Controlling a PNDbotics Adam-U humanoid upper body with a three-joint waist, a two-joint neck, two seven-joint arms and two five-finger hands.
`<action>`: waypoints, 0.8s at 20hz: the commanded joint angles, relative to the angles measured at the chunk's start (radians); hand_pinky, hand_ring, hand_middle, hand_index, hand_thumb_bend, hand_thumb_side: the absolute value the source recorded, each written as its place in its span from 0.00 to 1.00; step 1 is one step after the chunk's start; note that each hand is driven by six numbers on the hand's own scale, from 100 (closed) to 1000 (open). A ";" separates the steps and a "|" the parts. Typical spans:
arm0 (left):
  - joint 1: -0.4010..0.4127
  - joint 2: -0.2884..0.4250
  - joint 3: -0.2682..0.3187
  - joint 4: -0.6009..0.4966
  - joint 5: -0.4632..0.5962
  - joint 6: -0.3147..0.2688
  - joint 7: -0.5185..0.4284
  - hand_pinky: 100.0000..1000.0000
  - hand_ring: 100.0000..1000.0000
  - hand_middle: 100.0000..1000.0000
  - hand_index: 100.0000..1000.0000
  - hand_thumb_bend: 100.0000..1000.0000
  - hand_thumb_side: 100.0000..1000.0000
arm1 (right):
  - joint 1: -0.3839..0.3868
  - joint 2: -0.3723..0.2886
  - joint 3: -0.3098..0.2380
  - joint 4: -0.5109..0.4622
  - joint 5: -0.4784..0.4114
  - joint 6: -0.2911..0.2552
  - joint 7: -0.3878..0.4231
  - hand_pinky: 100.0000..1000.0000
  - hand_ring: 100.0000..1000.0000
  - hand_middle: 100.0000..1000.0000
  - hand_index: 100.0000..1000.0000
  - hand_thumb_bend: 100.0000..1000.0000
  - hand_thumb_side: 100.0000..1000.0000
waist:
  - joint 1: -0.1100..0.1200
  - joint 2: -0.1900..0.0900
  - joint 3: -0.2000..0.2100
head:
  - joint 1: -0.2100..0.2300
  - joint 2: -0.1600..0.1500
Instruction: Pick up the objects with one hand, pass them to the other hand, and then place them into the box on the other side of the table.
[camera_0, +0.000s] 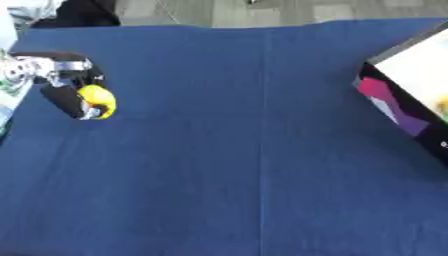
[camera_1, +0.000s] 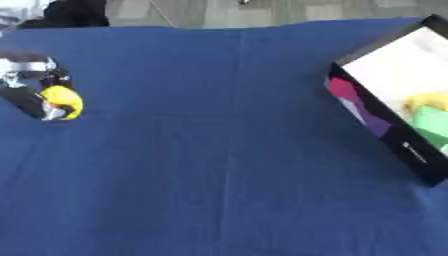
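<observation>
Left eye view shows your left hand (camera_0: 66, 92) at the far left of the blue cloth-covered worktop (camera_0: 245, 165), its dark fingers curled round a small yellow rounded object (camera_0: 98, 101) that looks like a toy fruit, smooth and glossy, with a pale fingertip at its lower end. The yellow object sits on the inner side of the hand, toward the middle of the worktop; it is lifted clear of the cloth. Your right hand shows in neither view, so the left is the only hand near the object. The black-walled box with a white inside (camera_1: 385, 127) lies well apart at the right edge of the worktop, with a pink and purple panel on its near wall and some yellow and green shapes already inside. I judge the pickup to be done, and the handover comes next: you need to bring the object rightward toward the centre and present one side free, so that your right hand can close on it.
</observation>
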 joint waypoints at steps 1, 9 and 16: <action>0.002 0.040 0.028 -0.077 0.119 0.037 0.097 0.67 0.60 0.56 0.49 0.05 0.02 | -0.018 -0.037 -0.004 -0.021 -0.002 -0.015 0.009 0.80 0.73 0.61 0.83 0.56 0.07 | -0.006 -0.031 0.003 | -0.011 -0.012; 0.028 0.053 0.013 -0.151 0.344 0.014 0.314 0.66 0.57 0.54 0.48 0.00 0.04 | -0.043 -0.045 0.011 -0.021 -0.005 -0.044 0.046 0.81 0.73 0.61 0.83 0.56 0.08 | -0.011 -0.031 0.003 | -0.025 -0.019; 0.039 0.050 -0.003 -0.183 0.391 -0.024 0.431 0.65 0.56 0.54 0.48 0.00 0.01 | -0.064 -0.046 0.039 -0.021 -0.001 -0.065 0.130 0.81 0.73 0.62 0.84 0.56 0.10 | -0.015 -0.031 0.003 | -0.033 -0.026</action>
